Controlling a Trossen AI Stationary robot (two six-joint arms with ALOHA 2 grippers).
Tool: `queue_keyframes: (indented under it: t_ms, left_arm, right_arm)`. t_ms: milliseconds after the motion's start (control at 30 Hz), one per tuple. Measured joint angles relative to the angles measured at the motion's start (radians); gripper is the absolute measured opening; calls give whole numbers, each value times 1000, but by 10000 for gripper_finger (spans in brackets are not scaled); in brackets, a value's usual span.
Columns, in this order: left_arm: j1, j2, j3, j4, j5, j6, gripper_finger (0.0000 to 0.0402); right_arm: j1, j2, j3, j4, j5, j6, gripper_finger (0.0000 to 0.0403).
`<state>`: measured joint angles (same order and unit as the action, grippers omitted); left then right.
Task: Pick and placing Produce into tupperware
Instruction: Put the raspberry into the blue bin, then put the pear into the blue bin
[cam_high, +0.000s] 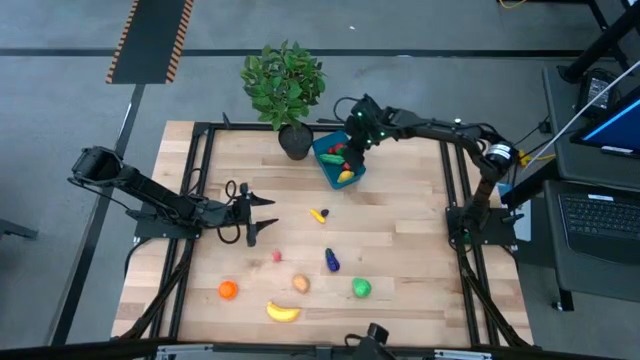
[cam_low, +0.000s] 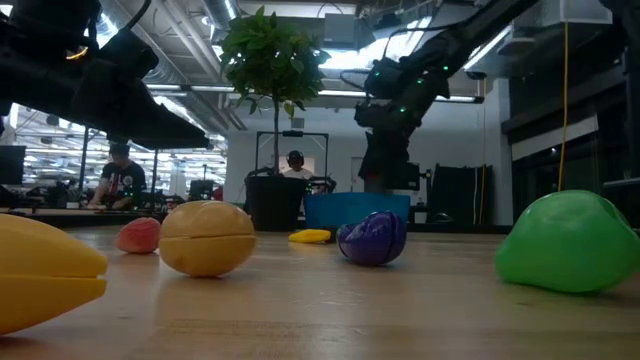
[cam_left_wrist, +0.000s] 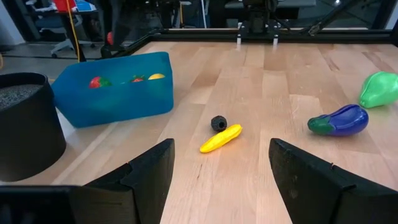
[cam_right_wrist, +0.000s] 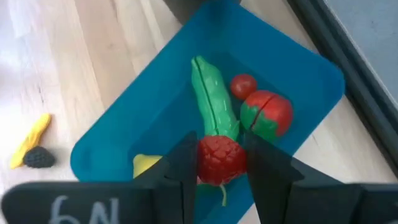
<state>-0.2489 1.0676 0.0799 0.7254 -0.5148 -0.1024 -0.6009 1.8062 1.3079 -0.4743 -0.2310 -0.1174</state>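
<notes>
Nearest the front edge of the table (cam_high: 400, 200): yellow banana (cam_high: 283, 312), orange (cam_high: 228, 290), tan potato (cam_high: 301, 284) and green apple (cam_high: 361, 288), all lying loose and apart from each other. Just behind them, a small pink-red fruit (cam_high: 277, 256) and the purple eggplant (cam_high: 332, 261). Mid-table: a small yellow pepper-like piece (cam_high: 319, 214) with a dark berry (cam_left_wrist: 218, 122) touching its end.

Left gripper (cam_high: 262, 216) hovers low over the left-middle of the table, fingers spread wide, nothing between them, pointing toward the yellow piece.

Far side: the blue tupperware (cam_high: 326, 170) sits tilted, just beside the dark pot of the leafy plant (cam_high: 285, 85), lid not visible. Inside it: a green cucumber (cam_right_wrist: 213, 106), a small red tomato (cam_right_wrist: 243, 86), a strawberry (cam_right_wrist: 267, 116) and a yellow piece (cam_right_wrist: 145, 165) partly hidden by a finger.

Right gripper (cam_right_wrist: 219, 163) hangs directly over the open tupperware, fingers clamped on a red raspberry (cam_right_wrist: 220, 159) with a thin green stem dangling below; the berry is above the container's contents, not resting on them.

Beyond the table, the low view shows people seated at desks in the room.
</notes>
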Motion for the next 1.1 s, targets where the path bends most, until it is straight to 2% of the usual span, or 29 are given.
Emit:
queue_keyframes:
  t_ms: [300,500,767,1100]
  left_arm:
    - [0,0,0,0,0,0,253]
    - [0,0,0,-2,0,0,253]
    - [0,0,0,-3,0,0,253]
    - [0,0,0,-3,0,0,253]
  right_arm:
    - [1,80,33,-11,3,0,114]
    - [1,130,29,-25,45,0,114]
    - [1,145,29,-40,57,-23,114]
    - [2,145,29,-39,56,-23,198]
